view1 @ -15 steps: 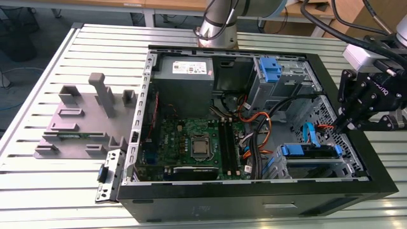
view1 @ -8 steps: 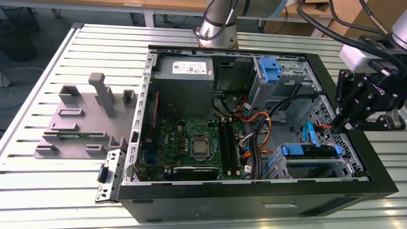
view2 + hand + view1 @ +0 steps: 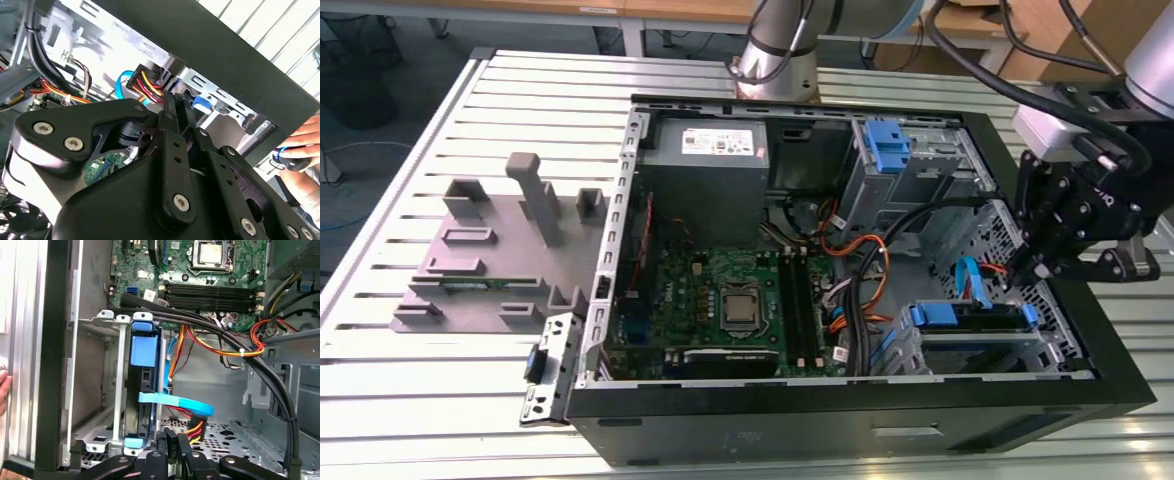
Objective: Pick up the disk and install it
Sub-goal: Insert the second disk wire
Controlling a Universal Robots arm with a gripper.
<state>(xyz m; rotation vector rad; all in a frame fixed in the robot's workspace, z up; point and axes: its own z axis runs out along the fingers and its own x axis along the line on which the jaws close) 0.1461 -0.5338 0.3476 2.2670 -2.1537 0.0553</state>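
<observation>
The disk (image 3: 970, 317) sits in the metal drive cage (image 3: 987, 350) at the near corner of the open computer case, on the exterior view's right, with blue caddy tabs at both ends. In the first wrist view the disk (image 3: 143, 390) is seen edge-on in its blue caddy inside the cage (image 3: 112, 390). My gripper (image 3: 1042, 268) hovers just above and beside that cage with its fingers nearly closed, most likely on something between them. The nearly shut gripper (image 3: 172, 436) also appears in the second wrist view (image 3: 175, 102), close to a blue cable (image 3: 177, 403) and a red-yellow power plug (image 3: 196, 428).
The case (image 3: 854, 420) holds a motherboard (image 3: 727, 300), a grey power-supply box (image 3: 707, 150), a bare blue bracket (image 3: 886, 150) and cable bundles (image 3: 235, 347). A grey fixture (image 3: 494, 250) stands on the slatted table on the exterior view's left. A person's hand (image 3: 300, 147) rests outside the case wall.
</observation>
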